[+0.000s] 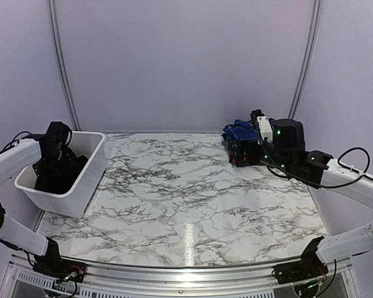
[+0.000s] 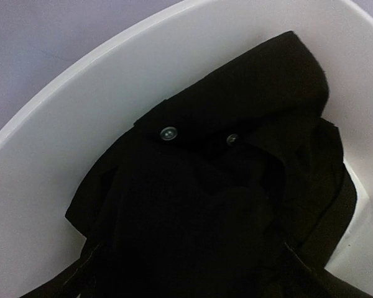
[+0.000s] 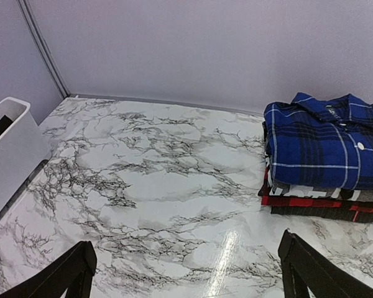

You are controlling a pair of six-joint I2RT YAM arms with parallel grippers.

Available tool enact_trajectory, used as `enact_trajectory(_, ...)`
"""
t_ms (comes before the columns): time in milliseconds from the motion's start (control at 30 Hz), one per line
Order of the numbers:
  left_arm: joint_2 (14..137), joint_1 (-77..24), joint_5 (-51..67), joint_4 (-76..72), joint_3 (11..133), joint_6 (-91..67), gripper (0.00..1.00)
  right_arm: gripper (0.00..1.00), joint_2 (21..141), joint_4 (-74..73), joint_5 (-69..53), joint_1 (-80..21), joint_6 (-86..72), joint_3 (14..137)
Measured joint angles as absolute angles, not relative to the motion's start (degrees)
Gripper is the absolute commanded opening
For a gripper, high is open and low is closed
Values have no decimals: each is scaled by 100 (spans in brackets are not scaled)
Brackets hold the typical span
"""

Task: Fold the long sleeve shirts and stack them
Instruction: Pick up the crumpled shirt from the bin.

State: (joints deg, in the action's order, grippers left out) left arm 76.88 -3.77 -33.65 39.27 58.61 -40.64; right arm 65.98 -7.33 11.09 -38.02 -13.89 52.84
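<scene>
The black shirt (image 2: 224, 205) lies in a crumpled heap inside the white basket (image 1: 90, 167). It is right under the left gripper (image 1: 55, 162), which hangs down into the basket. From the left wrist, the shirt fills nearly the whole view just ahead of the fingers. Those fingers are dark against dark cloth and hard to make out at the bottom edge. They seem to stand wide apart, with nothing pinched between them. The shirt is bunched up, so it has no clear long way. The edge with two buttons (image 2: 168, 132) runs across in front of the fingers, and one fold goes up and to the right. The right gripper (image 3: 186, 273) is over the table (image 1: 186, 192), well apart from the basket. Its fingers (image 3: 304, 267) are spread wide and hold nothing. The pile of folded shirts (image 1: 239, 144) sits near them, ahead and to the right, with the blue checked shirt (image 3: 326, 149) on top. So the left arm is much nearer to the black shirt. I think its next job is to go down and pinch the cloth below it.
</scene>
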Motion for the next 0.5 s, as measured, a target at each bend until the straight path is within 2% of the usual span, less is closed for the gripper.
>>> enact_trajectory(233,8202,-32,-3297,3745,5599,-4265,98,98,6598,-624,913,-3802,-1396,5225)
enact_trajectory(300,8392,51,-3183,3610,5529,-4296,92,99,6598,-600,884,-3802,-1413,5223)
enact_trajectory(367,8573,132,-3050,3446,5457,-4346,76,99,6595,-598,858,-3802,-1437,5223)
enact_trajectory(500,8879,217,-2738,3114,5341,-4353,32,99,6567,-600,803,-3802,-1474,5216)
